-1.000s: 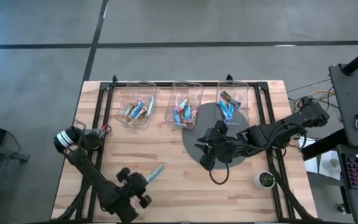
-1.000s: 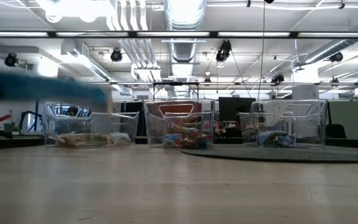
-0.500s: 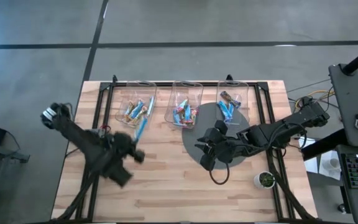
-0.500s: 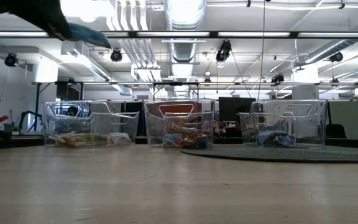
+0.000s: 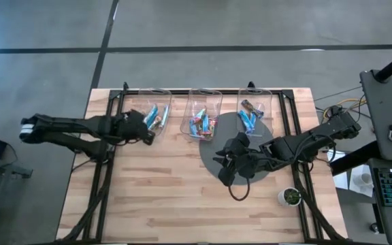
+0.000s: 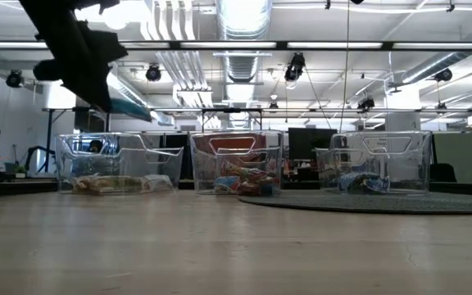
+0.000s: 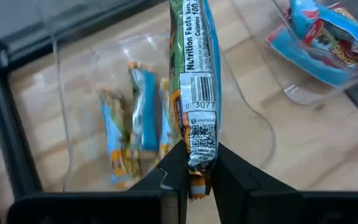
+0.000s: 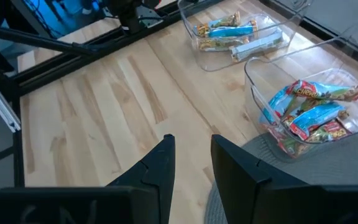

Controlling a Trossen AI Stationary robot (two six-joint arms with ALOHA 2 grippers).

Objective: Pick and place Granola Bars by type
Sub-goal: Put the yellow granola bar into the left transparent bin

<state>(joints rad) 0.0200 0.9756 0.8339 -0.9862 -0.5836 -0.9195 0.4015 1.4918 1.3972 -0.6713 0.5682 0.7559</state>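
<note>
while the right gripper (image 5: 224,165) waits over the grey mat (image 5: 213,153) with fingers apart and nothing between them, the left gripper (image 7: 194,177) pinches a blue granola bar (image 7: 195,81) by its end, hanging above the left bin (image 5: 141,102), likely so it drops among the matching bars (image 7: 135,134) there.

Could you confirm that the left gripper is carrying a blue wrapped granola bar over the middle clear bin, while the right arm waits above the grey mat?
Not quite: in the high view the left gripper holds the blue wrapped granola bar at the left clear plastic bin, not the middle one. The right gripper does wait above the grey mat.
</note>
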